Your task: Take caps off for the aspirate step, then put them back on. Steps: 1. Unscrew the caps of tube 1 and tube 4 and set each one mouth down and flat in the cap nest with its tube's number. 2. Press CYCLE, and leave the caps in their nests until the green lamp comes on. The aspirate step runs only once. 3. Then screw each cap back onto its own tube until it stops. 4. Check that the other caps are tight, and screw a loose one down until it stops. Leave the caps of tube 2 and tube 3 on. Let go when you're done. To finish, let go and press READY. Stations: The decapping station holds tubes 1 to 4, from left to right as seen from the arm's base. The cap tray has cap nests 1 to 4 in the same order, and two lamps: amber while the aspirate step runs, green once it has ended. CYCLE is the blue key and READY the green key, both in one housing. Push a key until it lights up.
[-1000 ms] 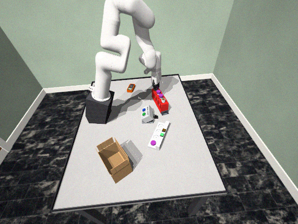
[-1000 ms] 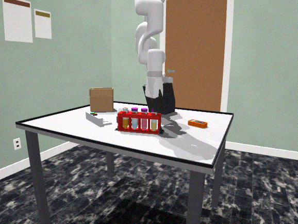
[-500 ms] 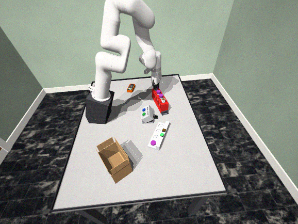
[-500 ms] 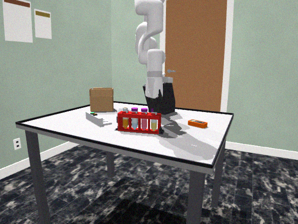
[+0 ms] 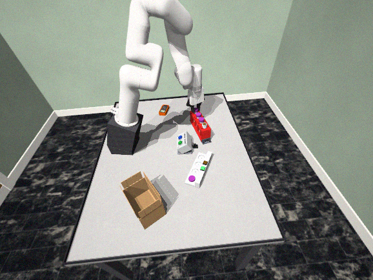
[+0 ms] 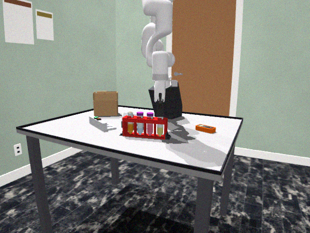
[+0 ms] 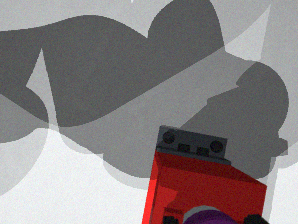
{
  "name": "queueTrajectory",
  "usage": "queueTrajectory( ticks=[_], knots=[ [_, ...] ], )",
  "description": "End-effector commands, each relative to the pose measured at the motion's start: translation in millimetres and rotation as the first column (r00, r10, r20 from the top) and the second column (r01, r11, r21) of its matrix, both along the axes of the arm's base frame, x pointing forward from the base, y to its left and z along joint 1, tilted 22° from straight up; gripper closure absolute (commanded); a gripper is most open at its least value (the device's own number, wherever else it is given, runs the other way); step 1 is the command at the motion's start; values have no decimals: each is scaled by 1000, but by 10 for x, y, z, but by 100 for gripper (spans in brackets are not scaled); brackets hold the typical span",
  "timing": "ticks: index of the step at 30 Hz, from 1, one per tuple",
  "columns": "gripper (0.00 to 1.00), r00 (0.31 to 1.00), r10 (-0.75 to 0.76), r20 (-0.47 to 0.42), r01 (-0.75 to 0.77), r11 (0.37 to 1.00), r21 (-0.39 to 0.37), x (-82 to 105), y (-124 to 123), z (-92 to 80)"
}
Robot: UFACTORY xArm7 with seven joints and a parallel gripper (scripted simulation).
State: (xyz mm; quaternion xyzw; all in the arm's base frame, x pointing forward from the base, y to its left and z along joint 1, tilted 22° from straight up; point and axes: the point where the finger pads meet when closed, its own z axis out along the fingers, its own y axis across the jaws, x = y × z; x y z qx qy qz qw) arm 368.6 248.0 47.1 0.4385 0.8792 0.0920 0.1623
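The red decapping station (image 5: 200, 125) stands right of the arm's base and also shows in the exterior view (image 6: 145, 126). My gripper (image 5: 195, 108) hangs straight down over its far end and is shut on the purple cap of tube 1 (image 5: 196, 110). In the wrist view that cap (image 7: 210, 218) sits at the bottom edge between my fingertips, above the red rack (image 7: 205, 185). Tubes 2 (image 5: 199, 115) and 3 (image 5: 201, 119) carry purple caps. Tube 4 (image 5: 204, 124) is open. A purple cap (image 5: 192, 178) lies in the nearest nest of the white cap tray (image 5: 199, 169).
The grey key housing (image 5: 184, 142) with the blue key (image 5: 179, 137) and green key (image 5: 180, 142) stands left of the rack. The tray has a green (image 5: 202, 168) and a dark lamp (image 5: 204, 162). An orange device (image 5: 164, 110) and an open cardboard box (image 5: 143, 199) lie further off.
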Motion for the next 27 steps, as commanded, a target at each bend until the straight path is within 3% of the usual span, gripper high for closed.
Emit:
queueTrajectory(
  ticks=[1,4,8,17,24,25,27],
  knots=[
    [100,979,-205,-1,205,976,67,3,11,5],
    [100,956,-295,-11,294,950,103,4,11,5],
    [100,885,-464,-40,464,869,171,4,11,3],
    [100,623,-768,-147,769,568,293,5,11,2],
    [100,608,-779,-154,780,551,297,5,11,1],
    [54,608,-779,-154,780,551,297,5,11,1],
    [54,608,-779,-154,780,551,297,5,11,1]
  ],
)
